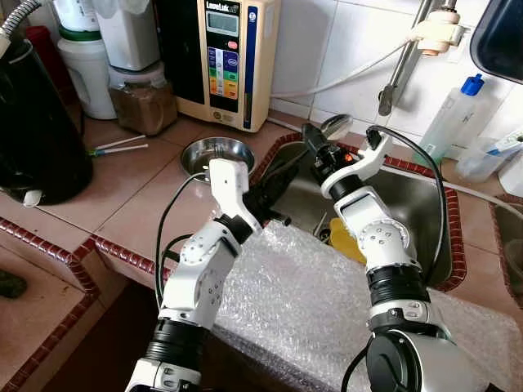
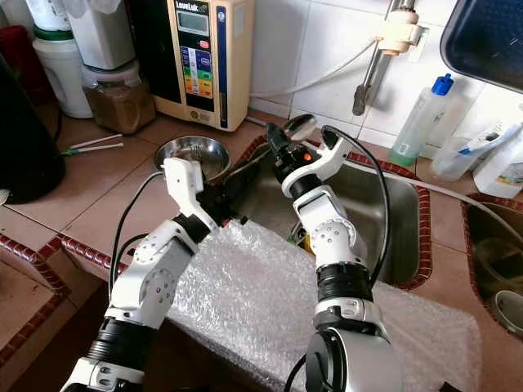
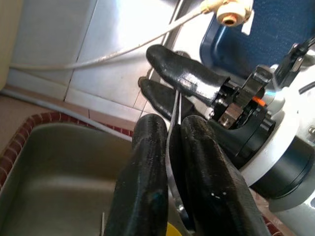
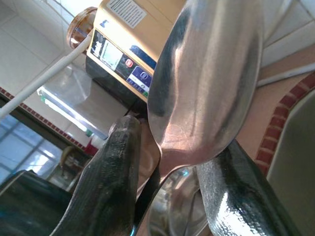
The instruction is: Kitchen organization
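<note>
Right now I hold a shiny metal spoon [image 4: 206, 83] up over the sink [image 1: 409, 204], with only my left gripper holding it. My right gripper [image 1: 320, 145] is open around the spoon near its bowl, and the bowl sticks out past the black fingers [image 4: 106, 182]. My left gripper [image 3: 170, 162] is pressed tight on the thin handle lower down.

I think the spoon is light, hard and stiff. It will not bend or break. But it is smooth and may slip, so the thin handle is the best place to grip.

Most of the handle is hidden between the fingers. The bubble wrap [image 1: 327, 310] covers the near edge of the counter [image 1: 122, 188]. Something yellow [image 1: 347, 241] in the sink is half hidden by my right arm, and I cannot tell what it is. A steel bowl [image 1: 214, 153] sits on the counter just left of the sink.
</note>
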Controlling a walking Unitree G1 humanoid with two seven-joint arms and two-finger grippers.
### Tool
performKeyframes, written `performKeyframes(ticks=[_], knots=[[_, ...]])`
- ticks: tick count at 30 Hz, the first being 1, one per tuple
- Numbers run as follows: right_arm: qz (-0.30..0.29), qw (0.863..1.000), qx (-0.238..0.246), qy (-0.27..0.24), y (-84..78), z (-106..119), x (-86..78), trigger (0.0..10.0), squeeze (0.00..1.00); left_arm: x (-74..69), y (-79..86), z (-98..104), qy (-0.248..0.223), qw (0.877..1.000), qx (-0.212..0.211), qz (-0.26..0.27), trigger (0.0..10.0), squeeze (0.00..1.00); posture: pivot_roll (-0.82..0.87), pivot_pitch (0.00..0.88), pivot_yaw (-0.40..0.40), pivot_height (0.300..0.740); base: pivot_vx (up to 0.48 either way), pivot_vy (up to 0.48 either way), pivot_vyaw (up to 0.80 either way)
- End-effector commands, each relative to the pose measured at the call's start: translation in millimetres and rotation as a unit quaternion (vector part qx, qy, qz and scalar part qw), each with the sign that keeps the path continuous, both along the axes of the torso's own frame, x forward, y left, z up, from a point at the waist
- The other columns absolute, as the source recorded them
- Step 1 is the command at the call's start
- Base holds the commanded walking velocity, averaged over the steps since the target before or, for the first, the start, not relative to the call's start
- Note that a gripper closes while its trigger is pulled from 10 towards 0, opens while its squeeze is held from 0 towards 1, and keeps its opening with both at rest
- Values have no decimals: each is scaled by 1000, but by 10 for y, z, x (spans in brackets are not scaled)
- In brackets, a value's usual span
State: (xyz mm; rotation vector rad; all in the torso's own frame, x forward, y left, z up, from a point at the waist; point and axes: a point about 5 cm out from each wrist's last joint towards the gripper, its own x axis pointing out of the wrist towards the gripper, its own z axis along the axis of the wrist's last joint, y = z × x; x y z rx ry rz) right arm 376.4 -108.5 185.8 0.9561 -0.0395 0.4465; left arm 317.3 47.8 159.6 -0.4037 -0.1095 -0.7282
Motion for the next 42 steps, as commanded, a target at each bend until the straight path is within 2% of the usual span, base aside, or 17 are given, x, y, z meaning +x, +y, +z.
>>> performKeyframes(ticks=[1, 9, 12, 14, 15, 17, 18, 20, 22, 25, 27, 36, 37, 41, 42], knots=[[-35, 999, -30, 0, -143, 19, 29, 0, 0, 38, 35, 109, -27, 999, 8, 18, 10000, 1000, 34, 0, -51, 740, 0, 0, 0], [-103, 990, -94, -5, -291, 9, 70, 0, 0, 48, 47, 40, -19, 999, 37, 28, 10000, 1000, 37, 0, -52, 740, 0, 0, 0], [-126, 982, -140, -4, -362, -16, 89, 0, 0, 43, 61, -5, -14, 998, 53, 26, 10000, 1000, 39, 0, -53, 740, 0, 0, 0], [-146, 973, -178, -3, -435, -50, 101, 0, 0, 33, 73, -45, -12, 997, 67, 21, 10000, 1000, 43, 0, -56, 740, 0, 0, 0], [-163, 962, -220, -2, -508, -99, 103, 0, 0, 19, 85, -85, -8, 997, 81, 16, 10000, 1000, 45, 0, -57, 740, 0, 0, 0], [-176, 957, -228, 12, -583, -169, 101, 0, 0, 9, 92, -104, -7, 996, 87, 11, 10000, 1000, 46, 0, -58, 740, 0, 0, 0], [-194, 948, -253, 23, -658, -232, 90, 0, 0, 2, 95, -126, -6, 995, 98, 8, 10000, 1000, 48, 0, -59, 740, 0, 0, 0], [-198, 945, -260, 26, -678, -247, 87, 0, 0, 0, 95, -132, -6, 995, 101, 7, 10000, 1000, 48, 0, -59, 740, 0, 0, 0], [-216, 939, -264, 44, -765, -330, 69, 0, 0, -10, 90, -146, -6, 994, 107, 4, 10000, 1000, 51, 0, -59, 740, 0, 0, 0], [-219, 937, -267, 49, -786, -359, 60, 0, 0, -12, 87, -146, -7, 994, 107, 4, 10000, 1000, 52, 0, -57, 740, 0, 0, 0], [-223, 931, -282, 58, -807, -436, 45, 0, 0, -13, 81, -146, -8, 994, 110, 3, 10000, 1000, 53, 0, -57, 740, 0, 0, 0], [-221, 920, -312, 83, -779, -611, 4, 0, 0, -40, 64, -185, -6, 991, 130, -15, 10000, 1000, 54, 0, -57, 740, 0, 0, 0], [-223, 916, -323, 87, -790, -640, -6, 0, 0, -45, 64, -197, -5, 991, 135, -16, 10000, 1000, 54, 0, -57, 740, 0, 0, 0], [-214, 910, -344, 84, -786, -666, -13, 0, 0, -15, 101, -192, -9, 990, 143, 3, 10000, 1000, 56, 0, -57, 740, 0, 0, 0], [-210, 906, -357, 84, -783, -680, -17, 2824, 0, 7, 122, -181, -10, 990, 142, 14, 10000, 1000, 56, 0, -57, 740, 0, 0, 0]])
